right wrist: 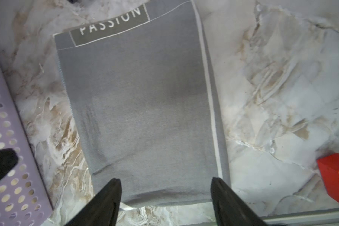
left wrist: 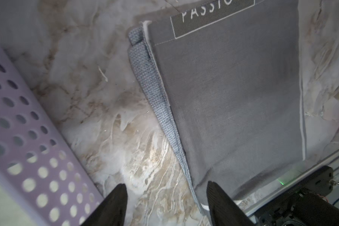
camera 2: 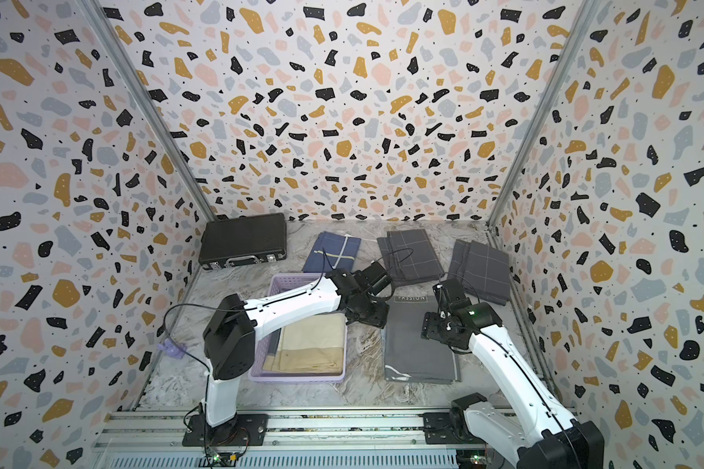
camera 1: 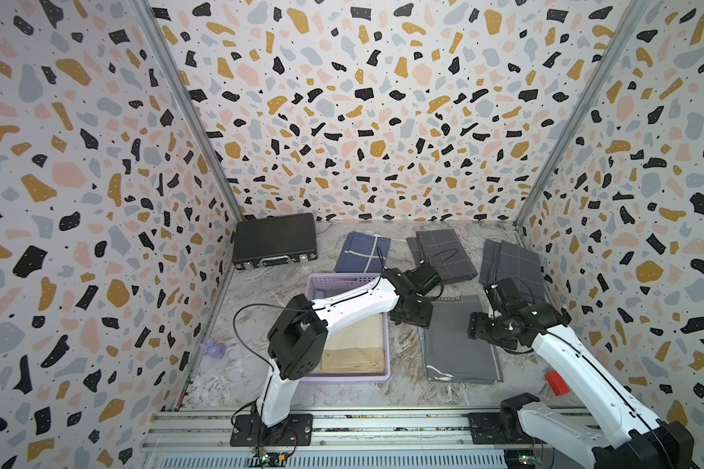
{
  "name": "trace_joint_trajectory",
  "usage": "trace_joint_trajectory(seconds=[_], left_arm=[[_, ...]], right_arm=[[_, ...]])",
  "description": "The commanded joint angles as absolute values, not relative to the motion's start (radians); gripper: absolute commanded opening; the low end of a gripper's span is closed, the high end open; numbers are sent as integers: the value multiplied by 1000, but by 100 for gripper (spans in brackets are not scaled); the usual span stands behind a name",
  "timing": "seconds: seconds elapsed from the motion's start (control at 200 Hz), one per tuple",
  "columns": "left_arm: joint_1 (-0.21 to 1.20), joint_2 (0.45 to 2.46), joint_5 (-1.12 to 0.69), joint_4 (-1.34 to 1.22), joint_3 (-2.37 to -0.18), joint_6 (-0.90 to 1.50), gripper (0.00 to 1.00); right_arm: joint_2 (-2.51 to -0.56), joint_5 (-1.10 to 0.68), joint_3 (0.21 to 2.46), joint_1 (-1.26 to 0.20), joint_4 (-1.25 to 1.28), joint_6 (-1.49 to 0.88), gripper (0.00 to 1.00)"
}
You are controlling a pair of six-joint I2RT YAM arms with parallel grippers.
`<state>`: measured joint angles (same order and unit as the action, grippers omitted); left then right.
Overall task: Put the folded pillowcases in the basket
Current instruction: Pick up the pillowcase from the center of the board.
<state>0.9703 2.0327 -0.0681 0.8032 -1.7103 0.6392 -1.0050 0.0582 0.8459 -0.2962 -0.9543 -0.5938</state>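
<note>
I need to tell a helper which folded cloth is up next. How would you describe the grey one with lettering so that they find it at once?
Start at the lilac basket near the table's middle. The pillowcase lies flat on the marble just beside it, below both arms' wrists. Unlike the checked grey cloths and the navy cloth behind it, it is plain grey with a white edge stripe and a "PASSION" label.

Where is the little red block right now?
In the top left view the red block sits on the marble table near the right wall, at the front, just right of the grey pillowcase and partly behind the right arm.
</note>
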Motion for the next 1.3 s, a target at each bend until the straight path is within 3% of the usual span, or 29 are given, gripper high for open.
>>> trace_joint_trajectory(seconds=[0.0,0.476,0.741,0.921,1.131,1.297], left_arm=[[975,2074,-55,768,-1769,668,71],[966,2274,150,723,-1873,708,77],[928,2349,-21,593,-1876,707,73],[921,2347,-84,474,-1821,718,49],[902,2328,-64,473,-1814,694,0],[859,2317,-78,507,-1847,642,0]], right_arm=[[-983,82,832,-267,-991,-568,78],[-1025,-32,786,-184,-882,-536,80],[-1050,-74,758,-130,-848,-512,80],[-1070,-84,752,-120,-826,-509,80],[-1100,-95,738,-115,-800,-514,80],[-1115,-98,724,-115,-778,-518,80]])
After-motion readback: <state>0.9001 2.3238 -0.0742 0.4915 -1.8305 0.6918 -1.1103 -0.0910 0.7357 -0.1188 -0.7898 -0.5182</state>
